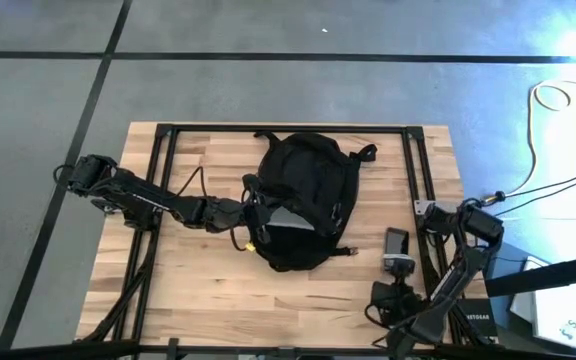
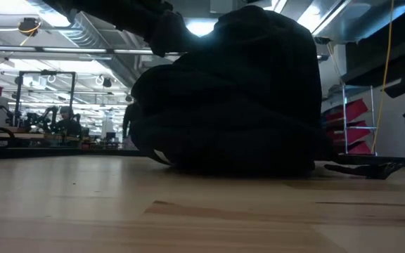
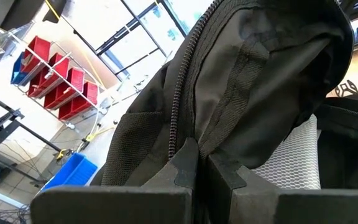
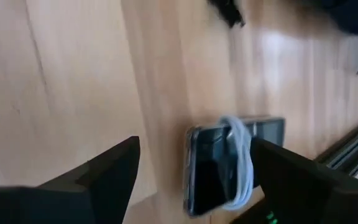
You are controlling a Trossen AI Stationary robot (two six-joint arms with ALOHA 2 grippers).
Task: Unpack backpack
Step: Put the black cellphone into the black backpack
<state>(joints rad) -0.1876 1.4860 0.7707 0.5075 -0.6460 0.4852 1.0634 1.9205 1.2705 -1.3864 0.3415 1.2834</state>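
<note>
The black backpack [image 1: 303, 200] lies on its back in the middle of the wooden table and fills the low view as a dark mound [image 2: 230, 91]. My left gripper [image 1: 252, 212] reaches in from the table's left and is shut on the backpack's left edge. Near the table's right front corner my right gripper [image 4: 194, 168] stands open and points down. A dark phone-like device [image 4: 222, 162] with a white cord wound round it lies flat on the wood past its fingertips; the high view also shows this device [image 1: 396, 243]. My right gripper [image 1: 392, 292] touches nothing. My left gripper pinches a fold of black fabric [image 3: 194, 146] beside the zipper teeth [image 3: 178, 99] between its two shut fingers. The fingers come in nearly level from the table's left. The held flap stands raised and shows grey-white mesh [image 3: 291, 155] under it, while the backpack's body rests on the table.
A black metal frame [image 1: 288, 128] runs around the tabletop. A loose black strap end [image 2: 364, 169] lies on the wood to the backpack's right. A boxed item [image 1: 473, 320] sits at the right front corner. Bare wood lies in front of the backpack.
</note>
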